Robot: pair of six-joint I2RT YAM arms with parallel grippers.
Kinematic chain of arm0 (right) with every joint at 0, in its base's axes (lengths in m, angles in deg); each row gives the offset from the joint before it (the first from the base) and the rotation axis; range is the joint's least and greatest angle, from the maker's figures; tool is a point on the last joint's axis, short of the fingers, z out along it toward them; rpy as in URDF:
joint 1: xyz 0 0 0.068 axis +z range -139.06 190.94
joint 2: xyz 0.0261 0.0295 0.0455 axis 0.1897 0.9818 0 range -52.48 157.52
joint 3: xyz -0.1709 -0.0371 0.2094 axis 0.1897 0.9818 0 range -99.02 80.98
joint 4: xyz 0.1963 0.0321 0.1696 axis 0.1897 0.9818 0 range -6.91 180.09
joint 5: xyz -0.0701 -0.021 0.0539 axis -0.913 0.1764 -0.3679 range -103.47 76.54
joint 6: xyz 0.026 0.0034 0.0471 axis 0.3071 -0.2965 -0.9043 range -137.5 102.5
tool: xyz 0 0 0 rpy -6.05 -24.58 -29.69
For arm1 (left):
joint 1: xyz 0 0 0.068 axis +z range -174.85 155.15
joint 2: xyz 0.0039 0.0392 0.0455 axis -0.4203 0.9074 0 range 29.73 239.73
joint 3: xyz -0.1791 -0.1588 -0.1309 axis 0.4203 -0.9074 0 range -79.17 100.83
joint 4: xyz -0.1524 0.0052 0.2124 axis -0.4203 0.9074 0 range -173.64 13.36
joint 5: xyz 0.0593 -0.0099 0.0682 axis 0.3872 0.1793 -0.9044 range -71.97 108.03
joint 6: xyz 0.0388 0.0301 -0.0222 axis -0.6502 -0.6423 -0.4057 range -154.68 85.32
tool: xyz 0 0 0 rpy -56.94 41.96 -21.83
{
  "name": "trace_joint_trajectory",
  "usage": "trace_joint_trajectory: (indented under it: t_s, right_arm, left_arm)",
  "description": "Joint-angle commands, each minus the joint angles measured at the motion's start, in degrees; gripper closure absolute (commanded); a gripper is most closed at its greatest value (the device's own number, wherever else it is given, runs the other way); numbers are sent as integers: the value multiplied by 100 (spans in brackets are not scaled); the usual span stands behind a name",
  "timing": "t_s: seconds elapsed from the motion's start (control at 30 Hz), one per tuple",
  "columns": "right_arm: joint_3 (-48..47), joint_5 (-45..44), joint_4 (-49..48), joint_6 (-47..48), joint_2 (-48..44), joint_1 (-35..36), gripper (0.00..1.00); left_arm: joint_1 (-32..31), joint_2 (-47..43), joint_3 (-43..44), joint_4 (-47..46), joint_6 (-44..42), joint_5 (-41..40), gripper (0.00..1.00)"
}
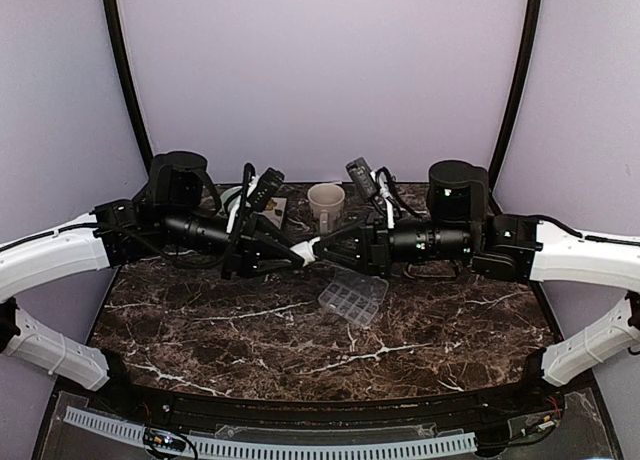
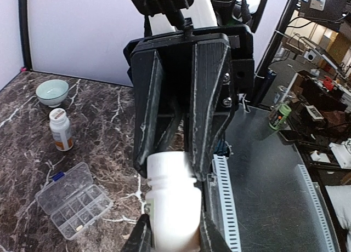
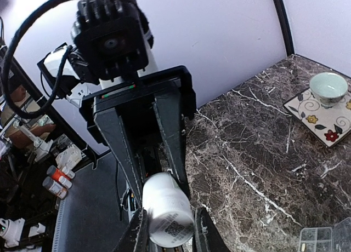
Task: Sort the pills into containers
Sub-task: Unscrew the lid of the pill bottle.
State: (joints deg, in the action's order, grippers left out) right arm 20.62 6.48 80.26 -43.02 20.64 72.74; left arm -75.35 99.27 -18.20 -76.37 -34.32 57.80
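A perforated white cable strip [image 1: 270,445] runs along the near edge of the dark marble-patterned table [image 1: 200,320], with the two arm bases at either end. Farther in, the clear pill organizer tray [image 1: 353,298] lies flat on the table slightly right of centre, its two rows of small square compartments showing through the plastic. At least one small pale pill sits inside.

Just beyond and above the tray, the two arms reach in from either side and meet over the middle of the table. The left gripper [image 1: 298,253] and the right gripper [image 1: 326,248] are both clamped at a narrow opening on one white pill bottle [image 2: 173,213], held between them in the air. The left fingers press its body and the right fingers flank its cap end.

Behind the grippers, a cream mug [image 1: 326,202] stands upright near the back of the table. In the left wrist view, a second white bottle [image 2: 60,130] with an orange label stands upright beyond the tray, near a pale green bowl [image 2: 52,92]. In the right wrist view, another pale green bowl [image 3: 328,89] sits on a flower-patterned tile [image 3: 312,118] at the far edge.
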Motion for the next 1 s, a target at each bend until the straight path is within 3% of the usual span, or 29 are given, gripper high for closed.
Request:
trace_joint_trajectory:
  t_s: [0.0, 0.23, 0.4, 0.53, 0.77, 0.97]
  right_arm:
    - [204, -131, -196, 1065, -110, 65, 100]
    - [200, -308, -234, 1126, -112, 78, 86]
    - [256, -504, -429, 850, -217, 70, 55]
    - [230, -565, -501, 544, -315, 39, 41]
    - [102, -802, -290, -4, -370, 17, 35]
    - [-87, -959, 168, -1038, -206, -47, 35]
  left_arm:
    - [0, 150, 369, 145, 373, 1073, 100]
    - [5, 280, 398, 123, 425, 1187, 100]
    - [5, 271, 345, 150, 283, 932, 100]
    - [5, 237, 256, 189, 141, 695, 100]
    - [5, 31, -15, -38, -27, 53, 100]
    - [-4, -237, -319, -325, -221, -610, 100]
